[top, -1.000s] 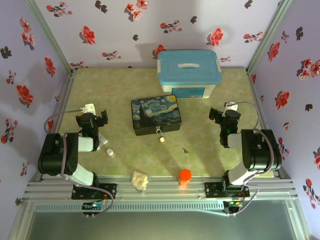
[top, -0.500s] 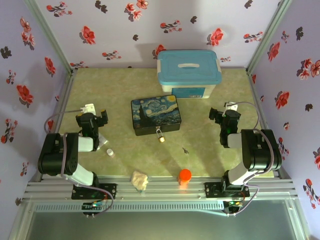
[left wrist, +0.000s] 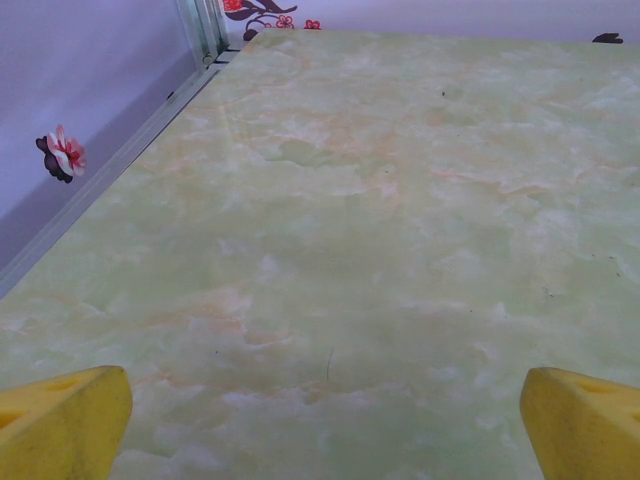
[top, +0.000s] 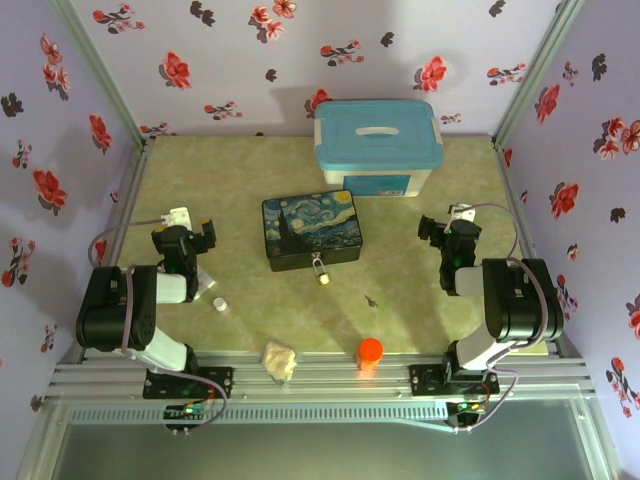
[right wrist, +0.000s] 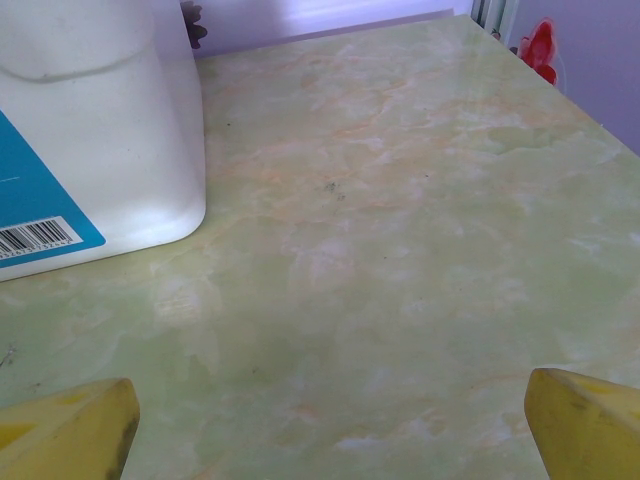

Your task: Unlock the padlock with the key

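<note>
1. The padlock is seen at the near edge of the painted box.
2. The key is laid apart on bare worktop, to its right.
3. The left tool and the right tool are held spread wide, over free worktop.

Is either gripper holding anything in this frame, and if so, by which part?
Nothing is held. The left gripper and right gripper are both open over the table; the key lies loose near the padlock.
</note>
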`<act>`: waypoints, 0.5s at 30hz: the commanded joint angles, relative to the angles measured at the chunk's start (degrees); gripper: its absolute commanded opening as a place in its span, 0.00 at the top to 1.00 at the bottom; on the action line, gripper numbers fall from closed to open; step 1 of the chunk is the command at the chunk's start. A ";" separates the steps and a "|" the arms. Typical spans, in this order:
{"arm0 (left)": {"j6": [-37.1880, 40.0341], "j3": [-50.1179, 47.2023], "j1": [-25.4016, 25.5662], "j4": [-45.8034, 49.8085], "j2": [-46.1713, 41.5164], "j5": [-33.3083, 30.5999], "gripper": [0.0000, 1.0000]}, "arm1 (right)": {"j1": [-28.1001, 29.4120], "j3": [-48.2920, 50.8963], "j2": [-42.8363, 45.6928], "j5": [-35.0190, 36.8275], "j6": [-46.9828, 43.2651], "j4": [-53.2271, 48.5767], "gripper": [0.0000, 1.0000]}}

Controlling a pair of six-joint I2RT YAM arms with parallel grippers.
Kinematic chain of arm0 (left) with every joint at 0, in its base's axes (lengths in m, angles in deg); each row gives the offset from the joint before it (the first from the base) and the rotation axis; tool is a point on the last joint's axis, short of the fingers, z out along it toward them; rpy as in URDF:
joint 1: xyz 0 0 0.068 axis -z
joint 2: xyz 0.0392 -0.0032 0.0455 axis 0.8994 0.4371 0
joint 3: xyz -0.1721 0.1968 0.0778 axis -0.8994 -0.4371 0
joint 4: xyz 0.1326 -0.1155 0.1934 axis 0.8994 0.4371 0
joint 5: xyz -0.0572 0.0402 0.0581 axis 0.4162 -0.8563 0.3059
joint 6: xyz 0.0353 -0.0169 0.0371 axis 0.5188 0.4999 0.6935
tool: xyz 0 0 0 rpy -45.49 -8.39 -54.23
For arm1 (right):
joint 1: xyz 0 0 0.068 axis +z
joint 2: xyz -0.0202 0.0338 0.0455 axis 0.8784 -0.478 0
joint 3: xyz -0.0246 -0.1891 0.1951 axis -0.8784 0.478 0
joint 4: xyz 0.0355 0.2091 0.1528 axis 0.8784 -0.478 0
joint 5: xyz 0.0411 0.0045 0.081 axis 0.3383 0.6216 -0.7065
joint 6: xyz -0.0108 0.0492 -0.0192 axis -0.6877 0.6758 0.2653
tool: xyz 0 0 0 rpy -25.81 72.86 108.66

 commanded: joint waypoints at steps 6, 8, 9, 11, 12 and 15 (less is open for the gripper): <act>0.01 3.74 -0.41 12.51 -11.61 -2.10 0.00 | 0.25 -3.81 8.73 -1.33 -2.12 -12.00 0.01; -2.24 3.60 -0.36 14.01 -15.38 -3.12 0.00 | 0.53 -5.32 11.97 -1.28 -1.30 -17.63 0.01; -5.43 3.55 -0.39 14.84 -17.86 -3.53 0.00 | 0.56 -6.14 14.17 -1.16 0.31 -21.07 0.01; -12.52 4.95 -0.41 18.99 -22.05 -3.16 0.00 | 0.63 -7.65 18.30 -1.44 4.06 -26.78 0.01; -16.77 6.35 -0.44 22.48 -23.72 -2.05 0.00 | 0.63 -8.38 20.29 -1.42 8.52 -29.84 0.01; -24.10 9.03 -0.40 25.27 -25.57 8.94 0.00 | 0.21 -10.57 24.51 -7.46 16.77 -38.43 0.01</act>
